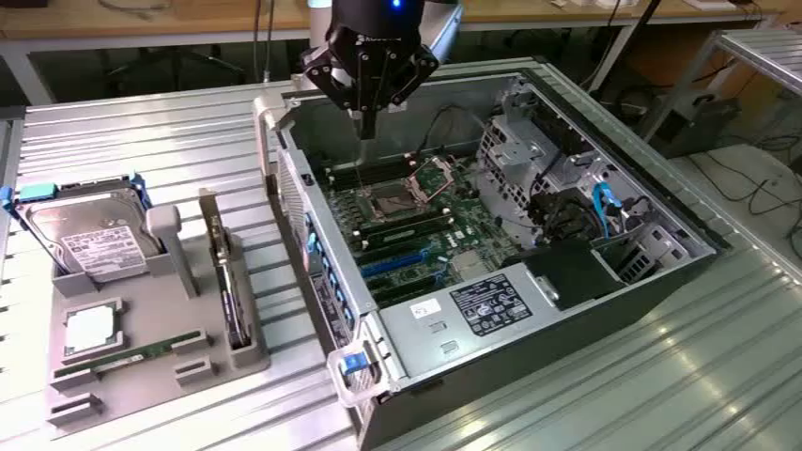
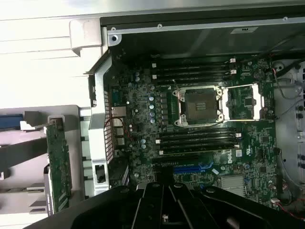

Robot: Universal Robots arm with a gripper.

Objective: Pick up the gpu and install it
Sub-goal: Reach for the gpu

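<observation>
Hovering above the far left end of the open computer case, the claw looks pinched narrow and empty. The gpu stands on edge in the grey tray on the desk, left of the case and well apart from the claw — not yet picked up, not yet installed.

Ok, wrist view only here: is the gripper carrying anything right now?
Observer: No, the gripper is shut on nothing, hanging above the open black computer case.
Operator: And the gpu?
Observer: The flat dark gpu card with the silvery end bracket stands on edge in the grey fixture tray, on the exterior view's left of the case.
Operator: What else sits there?
Observer: A silver labelled hard drive, a square processor chip and a thin green memory stick.
</observation>
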